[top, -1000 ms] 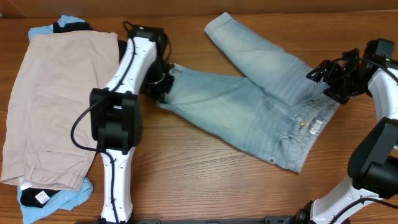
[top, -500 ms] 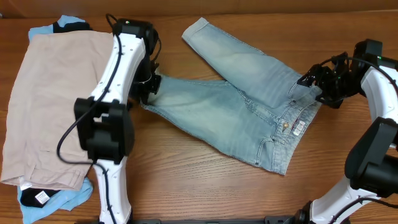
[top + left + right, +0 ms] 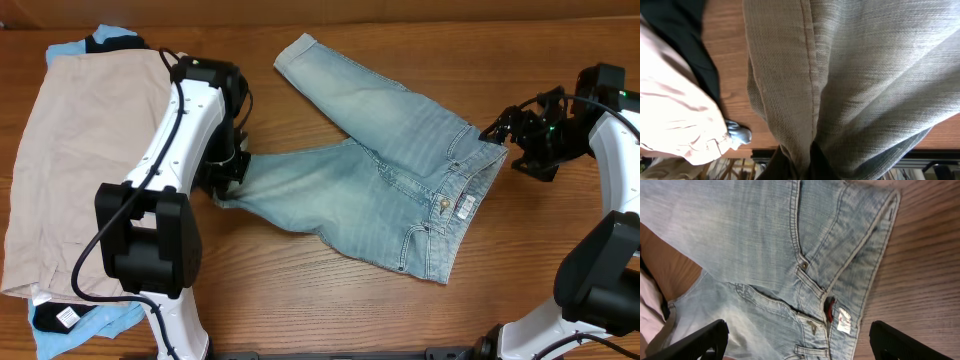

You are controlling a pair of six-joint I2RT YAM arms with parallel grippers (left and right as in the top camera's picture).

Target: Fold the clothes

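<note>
I pinched one leg end of the shorts [image 3: 385,185] tight with my left gripper [image 3: 226,180], likely to pull them flat on the middle of the table [image 3: 300,315], and my right gripper [image 3: 503,137] hung wide open just beside their waistband [image 3: 478,185], holding nothing.

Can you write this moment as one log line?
left gripper: shut on faded light-blue denim shorts, leg hem | right gripper: open, holding nothing | shorts: unfolded
</note>
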